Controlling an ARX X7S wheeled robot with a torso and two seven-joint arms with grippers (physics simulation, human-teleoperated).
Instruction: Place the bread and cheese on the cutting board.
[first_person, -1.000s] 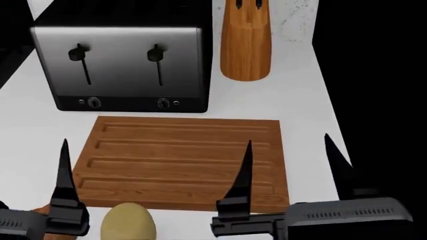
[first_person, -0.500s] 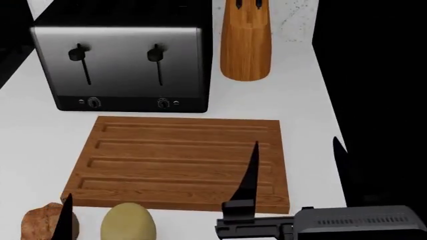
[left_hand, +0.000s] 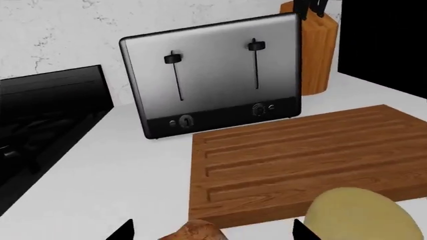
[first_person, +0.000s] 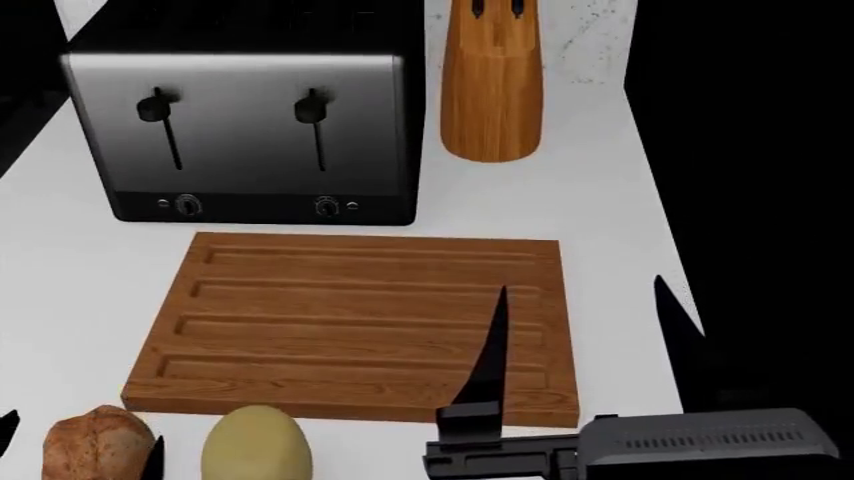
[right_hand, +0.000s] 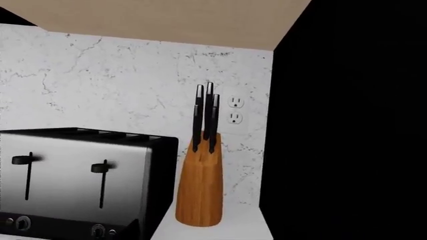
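The bread (first_person: 94, 442) is a mottled reddish-brown lump on the white counter, just in front of the cutting board's left front corner. The cheese (first_person: 256, 446), smooth and pale yellow, sits right beside it. The cutting board (first_person: 360, 320) is grooved and bare. My left gripper (first_person: 80, 438) is open, with only its fingertips showing on either side of the bread. In the left wrist view the bread (left_hand: 197, 232) lies between the tips of the left gripper (left_hand: 212, 233), with the cheese (left_hand: 360, 216) to the right and the board (left_hand: 300, 155) beyond. My right gripper (first_person: 585, 345) is open and empty over the board's right front corner.
A steel toaster (first_person: 240, 130) stands behind the board, and a wooden knife block (first_person: 491, 90) stands at the back right. The counter's right edge (first_person: 661, 230) drops into black. A dark stove (left_hand: 47, 115) lies left of the toaster.
My left gripper has dropped toward the head view's bottom edge, uncovering the bread; only its tips now show around it. The right gripper shifted slightly.
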